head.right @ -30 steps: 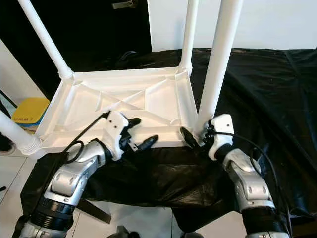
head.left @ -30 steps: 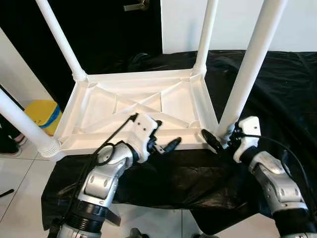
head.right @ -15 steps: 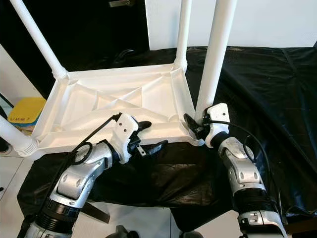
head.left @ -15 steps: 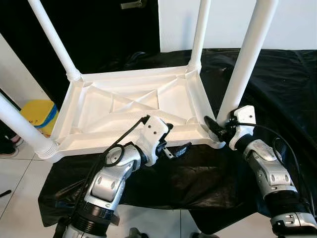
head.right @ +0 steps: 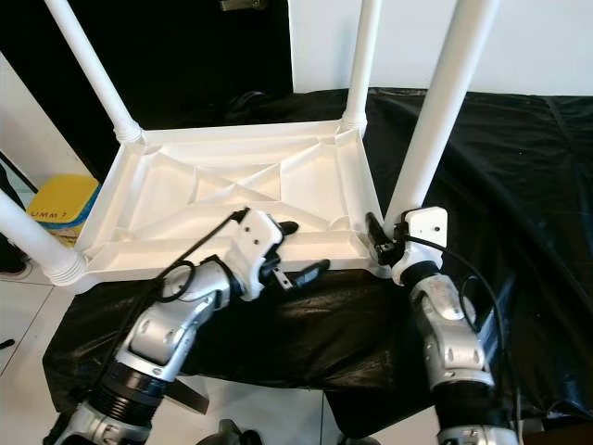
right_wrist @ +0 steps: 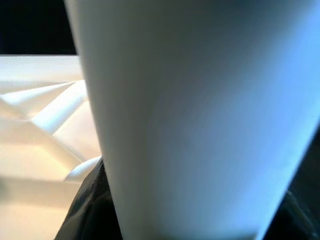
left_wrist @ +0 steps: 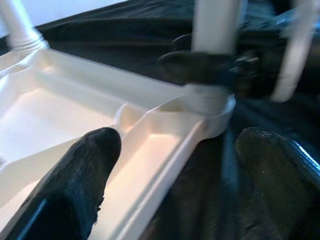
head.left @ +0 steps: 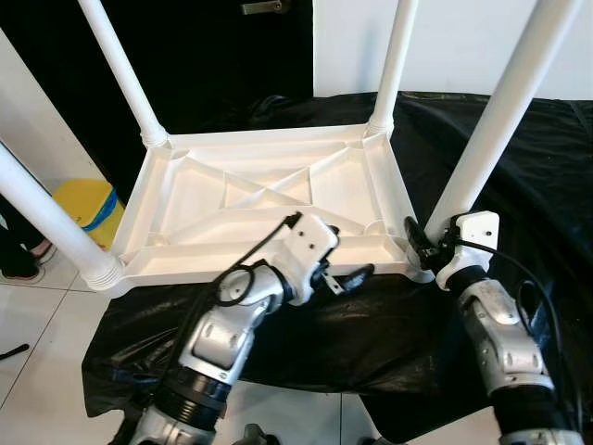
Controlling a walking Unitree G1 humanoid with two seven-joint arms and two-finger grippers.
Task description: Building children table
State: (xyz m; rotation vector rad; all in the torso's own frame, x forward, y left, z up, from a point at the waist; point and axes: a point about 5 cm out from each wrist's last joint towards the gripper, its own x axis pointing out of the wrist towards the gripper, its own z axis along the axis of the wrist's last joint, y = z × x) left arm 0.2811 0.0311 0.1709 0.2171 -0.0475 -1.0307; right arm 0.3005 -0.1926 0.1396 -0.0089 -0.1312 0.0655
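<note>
The white children's table (head.left: 269, 199) lies upside down on a surface draped in black cloth (head.left: 519, 185), with all four legs standing up from its corners. Every place below is given relative to the near right leg (head.left: 496, 125), the one closest to the robot's right arm.

The right gripper (head.left: 426, 252) sits at the base of that leg, its jaws closed around the foot where the leg meets the corner socket; the right wrist view shows the white leg (right_wrist: 200, 115) pressed close between the dark fingers. The left gripper (head.left: 347, 269) is just to the left of that leg, its jaws open and straddling the table's near rim (left_wrist: 165, 160), one finger (left_wrist: 75, 185) inside the frame and the other over the cloth.

The step in hand appears to be seating or tightening this leg. To do it well, the right gripper should probably keep its hold low, near the socket, where a turn or push transfers without bending the long leg. The left jaws likely need to move right to the base of this leg and close there.
</note>
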